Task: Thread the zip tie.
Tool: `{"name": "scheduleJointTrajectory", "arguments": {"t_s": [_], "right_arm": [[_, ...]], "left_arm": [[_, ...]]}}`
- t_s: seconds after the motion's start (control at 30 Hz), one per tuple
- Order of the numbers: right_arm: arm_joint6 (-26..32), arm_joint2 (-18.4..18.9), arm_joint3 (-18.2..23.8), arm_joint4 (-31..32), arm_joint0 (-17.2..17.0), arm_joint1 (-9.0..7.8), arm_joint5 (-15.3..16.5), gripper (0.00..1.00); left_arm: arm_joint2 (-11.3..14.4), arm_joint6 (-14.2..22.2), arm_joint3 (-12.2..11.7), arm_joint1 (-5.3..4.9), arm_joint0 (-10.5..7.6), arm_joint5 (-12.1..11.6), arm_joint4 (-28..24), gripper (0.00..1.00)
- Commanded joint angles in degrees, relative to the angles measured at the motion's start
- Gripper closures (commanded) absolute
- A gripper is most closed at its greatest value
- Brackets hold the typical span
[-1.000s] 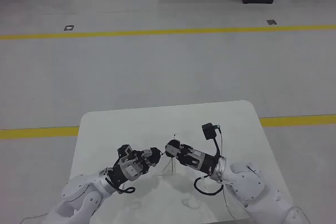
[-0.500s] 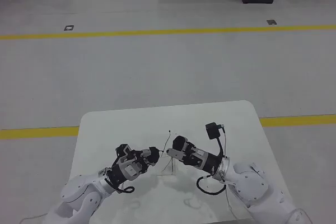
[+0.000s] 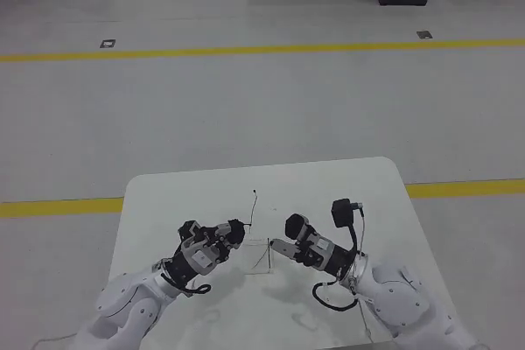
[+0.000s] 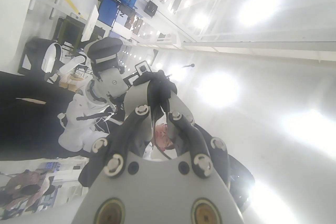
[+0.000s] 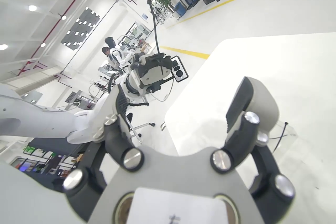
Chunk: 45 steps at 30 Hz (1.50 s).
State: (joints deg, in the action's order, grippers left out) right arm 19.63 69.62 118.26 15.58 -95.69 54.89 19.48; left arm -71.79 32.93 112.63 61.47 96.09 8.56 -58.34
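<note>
We find the left tool (image 3: 234, 232) clenched on the zip tie (image 5: 155, 28), apparently upright; right tool (image 3: 281, 246) released, above the bench (image 3: 350, 188).

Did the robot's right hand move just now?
Yes. The right hand backed away from the zip tie, shifting toward the right side of the table.

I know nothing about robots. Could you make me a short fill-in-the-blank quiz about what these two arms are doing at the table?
1. The left end effector grips a thin black ___.
2. The right end effector is ___ and holds nothing.
3. The table under both arms is ___ in colour.

Missing words: zip tie; open; white.
</note>
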Motion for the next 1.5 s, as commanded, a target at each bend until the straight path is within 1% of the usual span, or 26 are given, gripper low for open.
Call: {"name": "scheduleJointTrajectory", "arguments": {"t_s": [0.0,0.03,0.1,0.13,0.17,0.2,0.27,0.37,0.47,0.53,0.6,0.63,0.7,0.73,0.83,0.97,1.0,1.03,1.3,1.33,1.4,1.43,1.47], "right_arm": [[0.00,0.00,0.00,0.00,0.00,0.00,0.00,0.00],[0.00,0.00,0.00,0.00,0.00,0.00,0.00,0.00],[-0.15,-0.05,-0.16,-0.24,-0.07,0.03,-0.10,0.00],[-0.57,-0.45,-0.51,-2.00,-0.25,0.15,0.00,0.00],[-0.57,-1.02,-0.85,-5.70,-0.19,0.29,0.00,0.00],[-0.30,-1.08,-1.35,-8.16,0.07,0.34,0.00,0.00],[0.91,-1.26,-1.88,-13.32,0.70,0.45,0.00,0.00],[3.01,-0.66,-2.96,-20.15,1.53,0.64,0.00,0.00],[6.03,0.37,-3.71,-27.18,2.07,1.15,0.00,0.00],[9.14,1.04,-4.25,-32.94,2.32,1.81,0.00,0.00],[11.93,2.06,-5.50,-36.17,2.57,2.52,0.00,0.00],[14.04,2.15,-5.97,-39.81,2.55,3.19,0.00,0.00],[17.02,2.95,-7.53,-43.06,2.84,4.25,0.00,0.00],[19.11,2.93,-8.21,-46.17,2.88,5.13,0.00,0.00],[23.37,3.11,-10.46,-50.31,3.17,7.22,0.00,0.00],[28.56,2.98,-13.73,-56.86,3.38,10.62,0.00,0.00],[30.44,3.21,-14.99,-58.35,3.49,11.66,0.00,0.00],[31.26,3.33,-15.87,-58.43,3.46,12.12,0.00,0.00],[31.26,3.33,-15.87,-58.43,3.46,12.12,0.00,0.00],[30.58,3.16,-15.76,-58.86,3.40,12.18,-0.21,0.00],[29.19,2.13,-15.64,-60.51,3.34,12.42,-0.62,0.00],[28.91,1.19,-15.92,-63.74,3.31,12.71,-0.26,0.00],[28.98,0.70,-16.44,-64.92,3.54,12.85,-0.11,0.00]], "left_arm": [[0.00,0.00,0.00,0.00,0.00,0.00,0.00,1.00],[0.00,0.00,0.00,0.00,0.00,0.00,0.00,1.00],[0.35,-0.61,-0.15,0.11,-0.18,-0.88,0.04,1.00],[0.81,-0.53,-0.36,0.25,-0.02,-1.20,-1.52,1.00],[1.07,-0.42,-0.53,0.39,0.02,-1.88,-3.22,1.00],[1.21,-0.33,-0.67,0.46,0.02,-2.34,-3.69,1.00],[1.57,-0.05,-1.02,0.66,0.37,-3.16,-6.31,1.00],[1.91,0.43,-1.46,0.87,0.62,-4.04,-8.97,1.00],[2.09,1.11,-1.79,1.07,0.75,-4.54,-11.68,1.00],[2.21,1.43,-1.90,1.23,0.81,-5.12,-13.63,1.00],[2.42,1.57,-2.02,1.38,0.89,-5.42,-15.20,1.00],[2.50,1.51,-1.99,1.45,0.82,-5.76,-15.49,1.00],[2.85,1.40,-2.06,1.60,0.89,-6.49,-16.26,1.00],[3.18,1.36,-2.07,1.73,0.85,-7.12,-16.72,1.00],[4.03,1.21,-2.32,2.06,0.80,-8.69,-17.93,1.00],[5.25,1.30,-2.81,2.59,0.65,-10.61,-20.87,1.00],[5.25,1.30,-2.81,2.59,0.65,-10.61,-20.87,1.00],[5.25,1.30,-2.81,2.59,0.65,-10.61,-20.87,1.00],[5.26,1.10,-2.89,2.60,0.60,-10.69,-20.74,1.00],[5.68,0.72,-3.28,2.67,0.44,-10.99,-19.78,1.00],[6.72,1.44,-3.67,2.95,0.44,-11.91,-20.64,1.00],[7.20,2.23,-4.11,3.14,0.17,-13.10,-20.66,1.00],[7.58,2.75,-4.54,3.26,-0.05,-13.77,-20.41,1.00]]}}
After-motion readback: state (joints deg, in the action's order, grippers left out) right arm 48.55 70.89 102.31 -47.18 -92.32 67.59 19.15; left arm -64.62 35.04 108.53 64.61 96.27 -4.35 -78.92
